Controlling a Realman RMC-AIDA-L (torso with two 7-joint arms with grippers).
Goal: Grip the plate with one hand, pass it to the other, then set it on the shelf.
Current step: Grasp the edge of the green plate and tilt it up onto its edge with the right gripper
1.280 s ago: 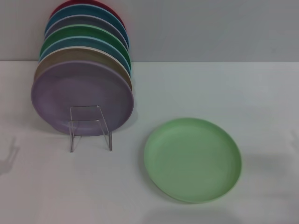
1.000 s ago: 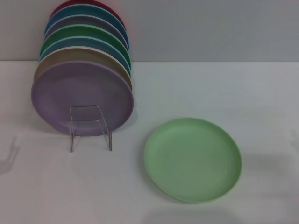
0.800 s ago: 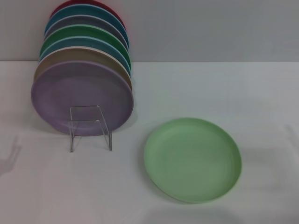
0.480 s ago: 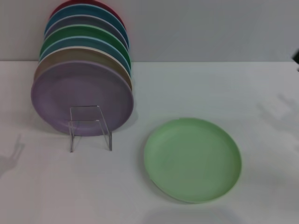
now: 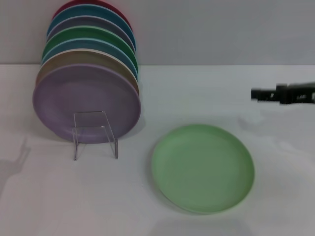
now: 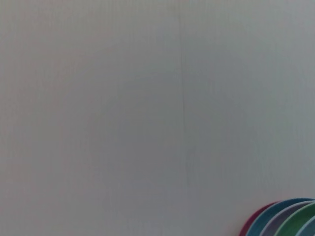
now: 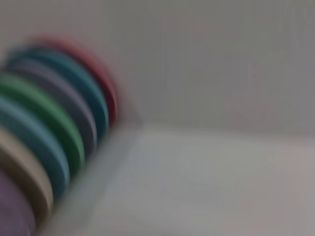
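Plate-handling has not yet begun; the right gripper [image 5: 257, 94] reaches in from the right edge of the head view, above the table [image 5: 206, 93] and apart from the plate [image 5: 202, 167], with nothing in its hold, though whether its fingers are parted I cannot tell; the left gripper is out of sight. The pale green plate lies flat on the white table, right of the wire rack [image 5: 95, 132]; it looks light, stiff and perhaps a little slick, so its raised rim is likely the only place to pinch, at the edge nearest the gripper. A lilac plate [image 5: 86, 102] leans upright at the rack with a row of coloured plates [image 5: 93, 44] behind it; beyond them stands a plain grey wall [image 5: 221, 29]; the table around the green plate leaves room to approach.
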